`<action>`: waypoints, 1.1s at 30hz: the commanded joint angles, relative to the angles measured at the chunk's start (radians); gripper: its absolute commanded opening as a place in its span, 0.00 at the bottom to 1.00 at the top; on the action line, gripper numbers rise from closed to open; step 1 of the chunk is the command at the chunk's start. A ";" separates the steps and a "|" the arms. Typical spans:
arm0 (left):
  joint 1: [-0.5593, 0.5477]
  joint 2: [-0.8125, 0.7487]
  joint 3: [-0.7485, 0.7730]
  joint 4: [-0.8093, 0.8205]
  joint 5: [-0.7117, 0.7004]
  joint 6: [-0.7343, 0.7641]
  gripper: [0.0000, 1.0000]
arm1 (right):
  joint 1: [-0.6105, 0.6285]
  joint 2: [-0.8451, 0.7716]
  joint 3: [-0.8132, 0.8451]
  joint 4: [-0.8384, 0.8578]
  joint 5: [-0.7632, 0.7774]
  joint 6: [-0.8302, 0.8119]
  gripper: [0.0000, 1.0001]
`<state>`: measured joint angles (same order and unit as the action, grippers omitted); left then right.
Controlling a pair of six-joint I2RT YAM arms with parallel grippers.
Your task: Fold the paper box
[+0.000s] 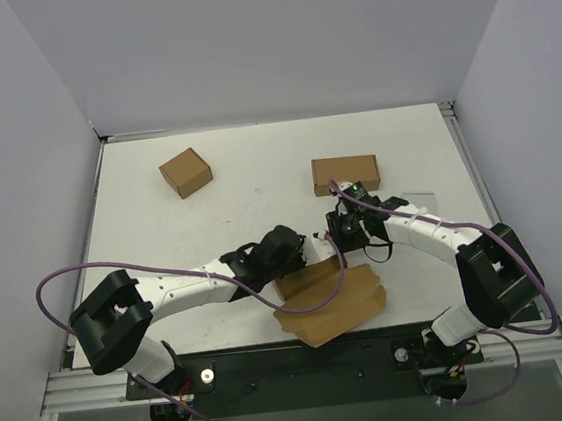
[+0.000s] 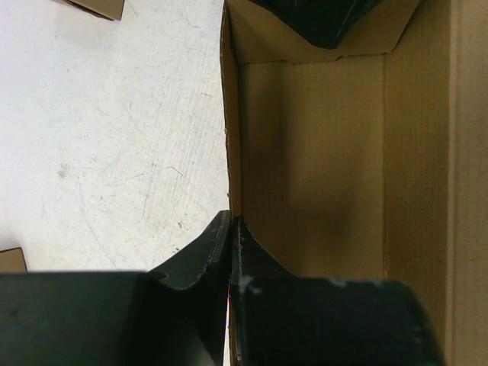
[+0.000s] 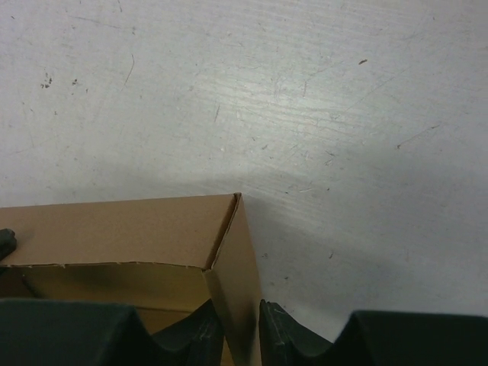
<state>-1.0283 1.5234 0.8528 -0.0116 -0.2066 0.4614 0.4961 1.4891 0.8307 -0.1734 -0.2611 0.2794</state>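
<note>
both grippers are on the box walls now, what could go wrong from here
1. The left gripper pinches a thin wall of the paper box and the right gripper is closing on one; pulling apart could tear or crease it.
2. The corner seam in the right wrist view looks untucked, so that wall may spring open on release.
3. The loose flat panel reaches the table's near edge and might snag there.

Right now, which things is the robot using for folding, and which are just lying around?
In the job: paper box, left gripper, right gripper, the left pinching a box wall, the right closing on one.
Just lying about: small square brown carton, closed oblong brown box, both farther back.
</note>
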 commanded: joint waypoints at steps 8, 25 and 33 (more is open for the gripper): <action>-0.004 0.003 0.038 0.013 -0.024 -0.029 0.00 | 0.081 0.062 0.053 -0.166 0.420 0.087 0.16; -0.006 0.034 0.065 -0.042 -0.027 -0.063 0.00 | 0.136 0.114 0.085 -0.195 0.541 0.156 0.07; 0.040 0.052 0.166 -0.149 0.004 -0.154 0.39 | 0.131 0.151 0.136 -0.236 0.474 0.118 0.08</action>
<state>-1.0176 1.5890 0.9436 -0.0807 -0.2161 0.3870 0.6407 1.5929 0.9527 -0.3092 0.1081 0.4076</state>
